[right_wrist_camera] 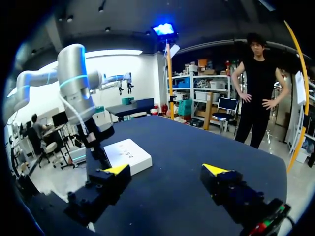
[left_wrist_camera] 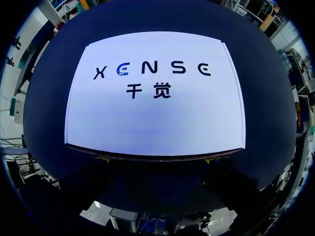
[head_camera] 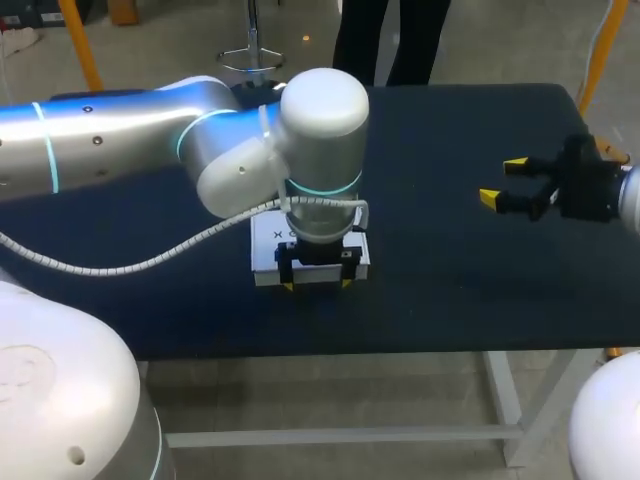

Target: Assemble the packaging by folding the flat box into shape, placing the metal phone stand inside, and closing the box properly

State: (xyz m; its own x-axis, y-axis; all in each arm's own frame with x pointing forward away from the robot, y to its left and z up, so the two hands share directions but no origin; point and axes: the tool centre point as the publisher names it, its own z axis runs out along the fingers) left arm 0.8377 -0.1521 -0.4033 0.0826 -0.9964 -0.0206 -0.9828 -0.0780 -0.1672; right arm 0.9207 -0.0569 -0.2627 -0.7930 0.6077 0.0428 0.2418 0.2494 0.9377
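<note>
White box (head_camera: 268, 248) lies closed mid-table | left gripper (head_camera: 318, 285) spread, tips at its near edge, likely pressing the flap home | right gripper (head_camera: 503, 181) spread, empty, parked well clear.

Robotics lab, robot arms (head_camera: 120, 130), dark worktable (head_camera: 450, 290)

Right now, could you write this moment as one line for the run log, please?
white box: looks closed | left gripper: open, at its near edge | right gripper: open, apart from box | phone stand: not visible
</note>
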